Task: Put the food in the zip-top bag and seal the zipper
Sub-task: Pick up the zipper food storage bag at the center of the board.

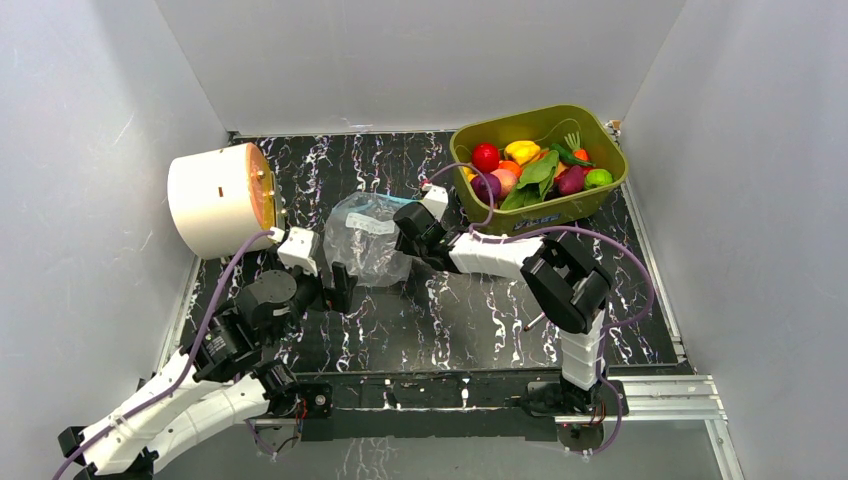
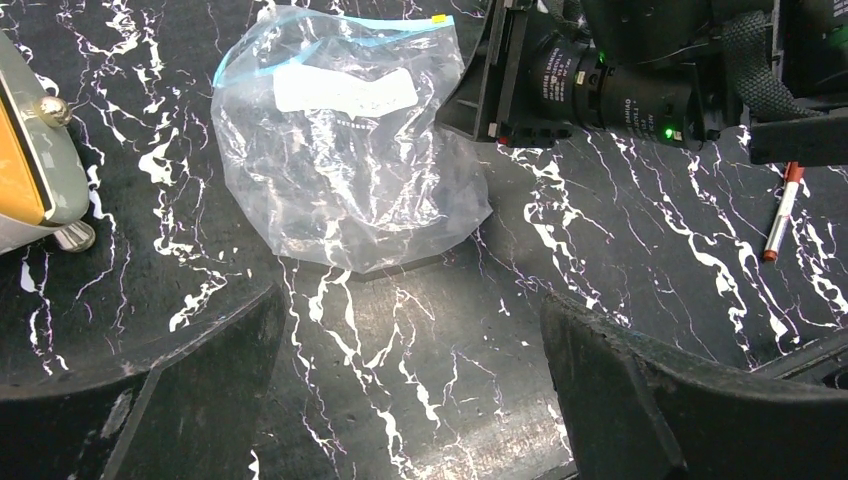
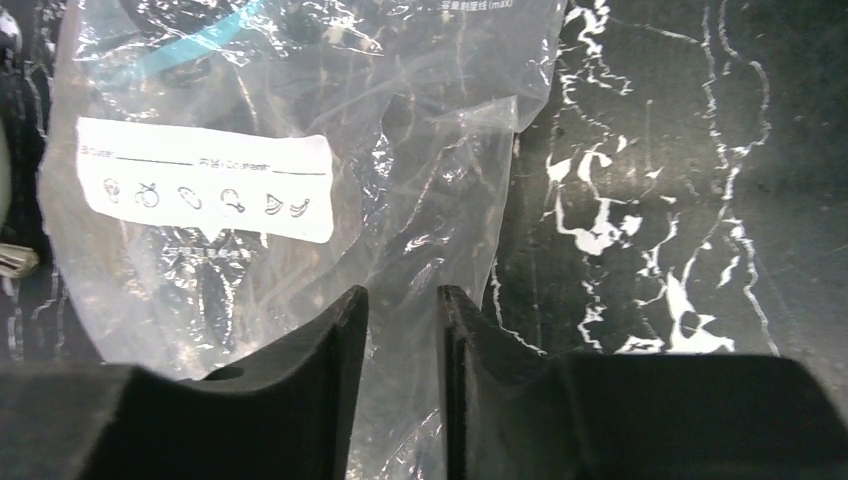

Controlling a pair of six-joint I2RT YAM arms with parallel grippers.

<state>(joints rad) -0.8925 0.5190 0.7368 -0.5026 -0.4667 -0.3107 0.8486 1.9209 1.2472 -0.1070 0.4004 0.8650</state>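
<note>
The zip-top bag (image 1: 365,238) lies crumpled and empty on the black marbled table, white label up, and shows in the left wrist view (image 2: 340,150) and the right wrist view (image 3: 250,120). Its light-blue zipper (image 2: 330,25) runs along the far edge. The food (image 1: 530,165), several toy fruits and vegetables, sits in the olive-green tub (image 1: 560,212) at the back right. My right gripper (image 1: 405,225) is at the bag's right edge, jaws a narrow gap apart (image 3: 403,295) with bag film lying in the gap. My left gripper (image 2: 410,310) is wide open and empty, just short of the bag's near edge.
A white cylinder with an orange face (image 1: 215,195) lies at the back left, close to the bag's left side (image 2: 30,170). A red-and-white pen (image 2: 782,210) lies on the table near the right arm's elbow. Grey walls enclose the table.
</note>
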